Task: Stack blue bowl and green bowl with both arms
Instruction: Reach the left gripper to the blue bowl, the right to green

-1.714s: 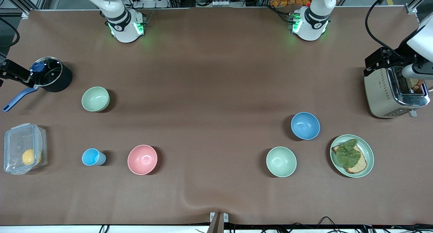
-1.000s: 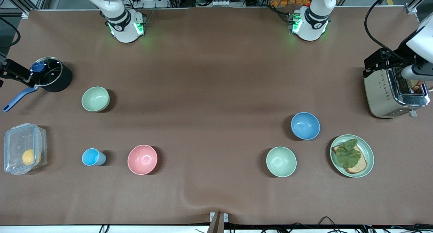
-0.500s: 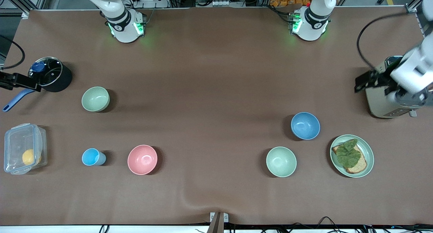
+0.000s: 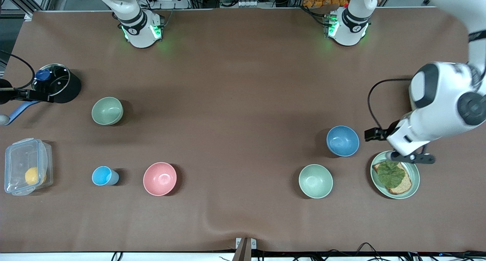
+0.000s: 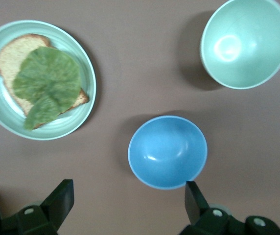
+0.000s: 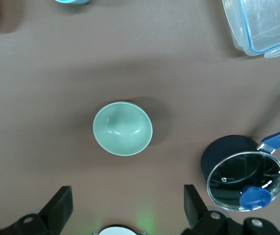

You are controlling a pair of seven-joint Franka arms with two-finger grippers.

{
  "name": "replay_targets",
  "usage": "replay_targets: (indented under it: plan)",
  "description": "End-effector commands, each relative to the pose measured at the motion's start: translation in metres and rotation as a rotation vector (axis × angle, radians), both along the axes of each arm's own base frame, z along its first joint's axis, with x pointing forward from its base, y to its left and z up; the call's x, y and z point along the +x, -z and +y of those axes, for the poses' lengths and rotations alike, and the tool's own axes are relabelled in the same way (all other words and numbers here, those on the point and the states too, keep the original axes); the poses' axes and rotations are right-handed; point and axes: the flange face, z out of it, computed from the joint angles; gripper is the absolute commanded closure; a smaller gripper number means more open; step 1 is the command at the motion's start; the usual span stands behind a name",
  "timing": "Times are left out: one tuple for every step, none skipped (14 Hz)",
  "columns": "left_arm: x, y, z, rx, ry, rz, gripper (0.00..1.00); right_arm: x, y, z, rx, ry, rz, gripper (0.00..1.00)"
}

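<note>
**Stage.** Approach; no bowl has been picked up. All bowls stand upright and separate on the desk (image 4: 243, 82).

**Left arm.** It reaches down at its own end of the desk. The left pincer (image 5: 128, 198) hangs over the desk surface between the blue bowl (image 4: 342, 140) and the plate (image 4: 414, 185) of bread and lettuce. Its fingers stand apart and hold nothing. In the left wrist view one fingertip lies just beside the blue bowl's rim, without contact.

**Right arm.** The right pincer (image 6: 126, 203) is over the handle of the lidded pot (image 4: 57, 83), at the right arm's end of the desk. Its fingers are also spread and empty. The green bowl (image 4: 107, 110) sits near the pot, nearer to the front camera, and apart from the pincer.

**Do not confuse.** A mint-green bowl (image 4: 315, 181) stands near the blue bowl, nearer to the front camera. It is not the target.

**Next move, as judged.**
1. Each pincer should line up over the wall of its own bowl, one finger inside and one outside.
2. Descend and clamp the rim.
3. The two bowls lie well apart, so one must be carried toward the other before nesting.
</note>
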Motion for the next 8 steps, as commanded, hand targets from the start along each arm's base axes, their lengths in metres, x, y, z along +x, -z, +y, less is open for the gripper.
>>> replay_targets:
  plan:
    - [0.008,0.057,-0.01,-0.015,-0.007,0.035,0.0,-0.004,0.023,0.016,0.012,-0.027,-0.015,0.0]
    - [0.01,0.078,-0.012,-0.015,-0.005,0.041,0.0,-0.007,0.035,0.016,0.011,-0.027,-0.02,0.0]
    - [0.011,0.096,-0.012,-0.016,-0.007,0.049,0.0,-0.011,0.052,0.018,0.008,-0.027,-0.03,0.0]
    - [0.01,0.109,-0.013,-0.016,-0.007,0.063,0.0,-0.017,0.069,0.017,0.01,-0.031,-0.034,0.0]
    - [0.005,0.127,-0.011,-0.013,-0.01,0.09,0.0,-0.023,0.085,0.016,0.019,-0.067,-0.045,0.0]
    - [0.001,0.139,-0.008,-0.01,-0.013,0.096,0.0,-0.029,0.099,0.011,0.022,-0.094,-0.071,0.0]
    - [-0.005,0.151,-0.003,-0.01,-0.02,0.102,0.0,-0.036,0.114,0.007,0.02,-0.095,-0.082,0.0]
    - [-0.01,0.158,-0.001,-0.009,-0.023,0.11,0.0,-0.041,0.127,0.007,0.02,-0.091,-0.084,0.0]
